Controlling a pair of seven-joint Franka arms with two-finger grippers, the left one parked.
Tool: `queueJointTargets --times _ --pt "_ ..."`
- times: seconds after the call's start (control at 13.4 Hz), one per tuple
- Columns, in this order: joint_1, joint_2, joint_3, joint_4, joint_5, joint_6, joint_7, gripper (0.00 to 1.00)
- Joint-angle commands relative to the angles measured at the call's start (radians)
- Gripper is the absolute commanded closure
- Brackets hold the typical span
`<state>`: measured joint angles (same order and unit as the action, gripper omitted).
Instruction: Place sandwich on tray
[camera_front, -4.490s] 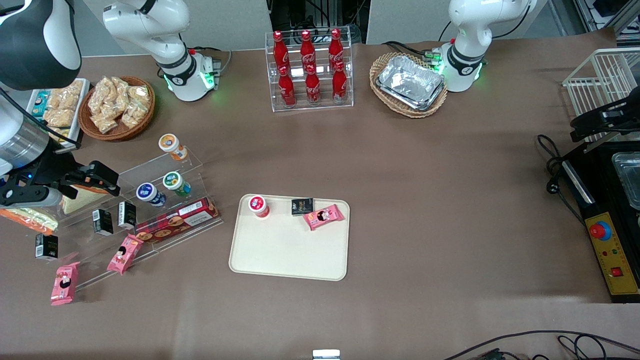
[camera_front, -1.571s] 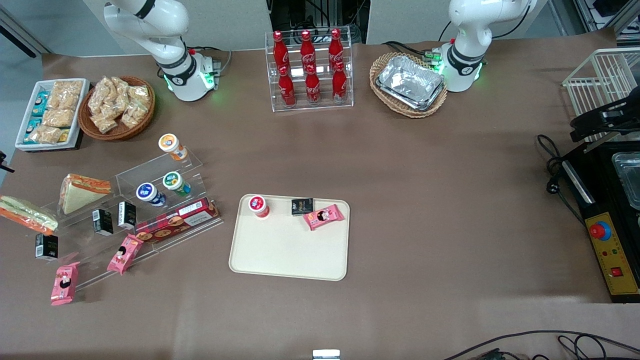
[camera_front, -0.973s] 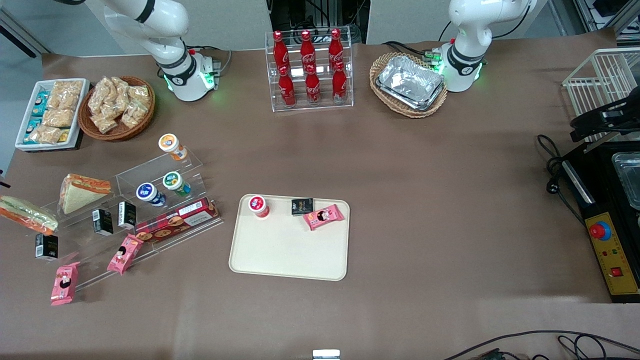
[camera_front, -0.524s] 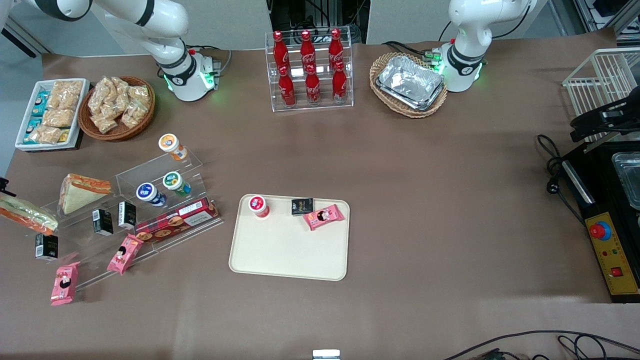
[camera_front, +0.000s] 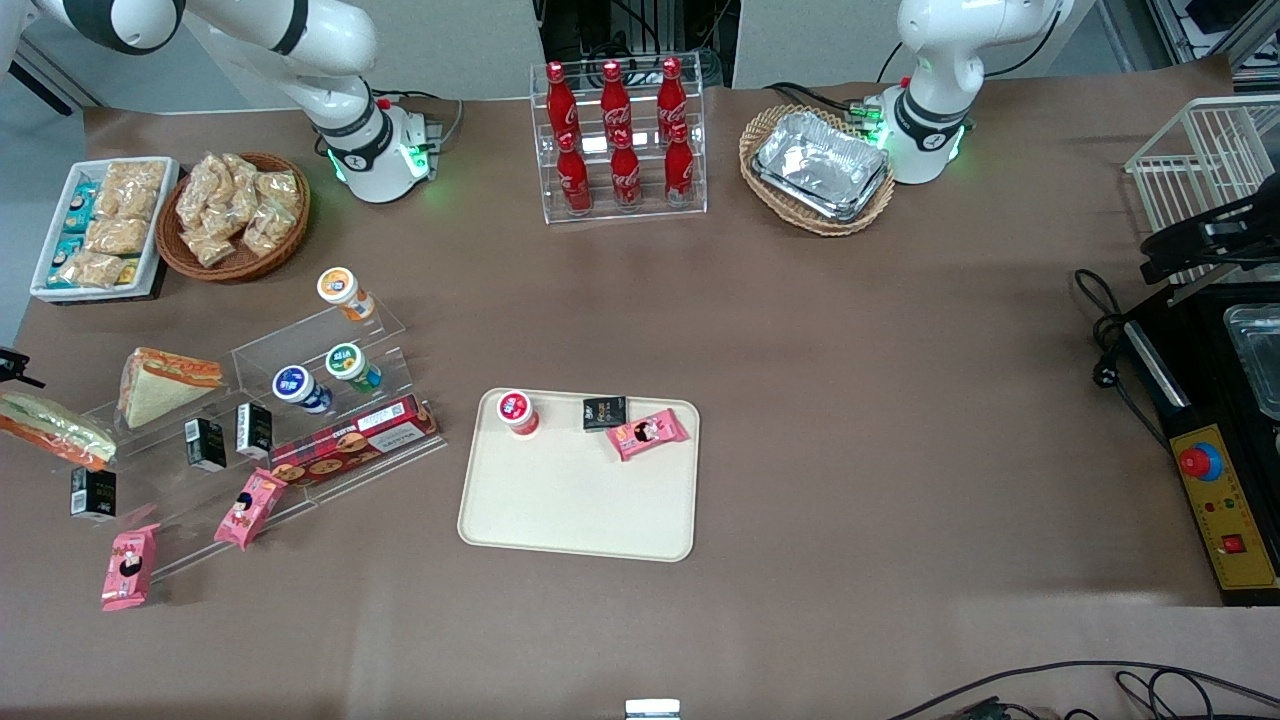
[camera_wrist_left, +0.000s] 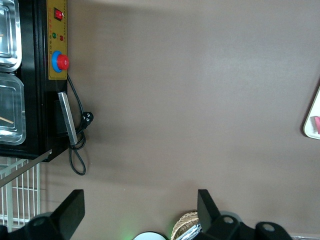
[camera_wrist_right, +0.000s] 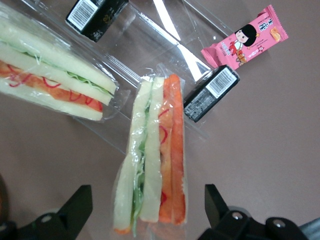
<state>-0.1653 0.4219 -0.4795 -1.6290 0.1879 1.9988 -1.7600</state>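
Brown table surface; sandwich (camera_wrist_right: 152, 162) lies flat at working arm's end, beside the clear display riser (camera_front: 300, 400), well apart from tray (camera_front: 575, 500). Gripper (camera_wrist_right: 145, 212) hangs above it, jaws wide either side, empty, likely lining up a lengthwise pinch.

Your gripper (camera_wrist_right: 145, 212) hangs open over the sandwich (camera_wrist_right: 152, 157); a black carton (camera_wrist_right: 211, 93) touches its wrapper.

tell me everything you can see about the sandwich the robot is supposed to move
The sandwich is a long clear-wrapped pack: pale bread layers, green lettuce, orange filling along its edge. It lies flat on the brown table at the working arm's end, beside a small black box. The hand hovers open above it, not touching.
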Motion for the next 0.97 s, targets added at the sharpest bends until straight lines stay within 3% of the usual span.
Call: queueJointTargets --times 0.0,0.07,0.3,0.37,0.45,0.52,0.6,0.9 --pt "0.000 0.000 -0.007 -0.034 0.048 0.043 -0.013 0.00" --pt "0.001 0.000 -0.007 -0.037 0.048 0.043 -0.009 0.00" --pt "0.003 0.008 -0.007 -0.037 0.048 0.044 0.013 0.38" --pt "0.004 0.009 -0.007 -0.037 0.048 0.046 0.013 0.43" --pt "0.004 0.009 -0.008 -0.037 0.048 0.046 0.013 0.63" --pt "0.006 0.009 -0.008 -0.035 0.048 0.045 0.014 0.77" --pt "0.006 0.009 -0.008 -0.034 0.048 0.043 0.013 0.83" --pt "0.012 -0.012 -0.005 0.026 0.048 0.019 0.060 0.82"
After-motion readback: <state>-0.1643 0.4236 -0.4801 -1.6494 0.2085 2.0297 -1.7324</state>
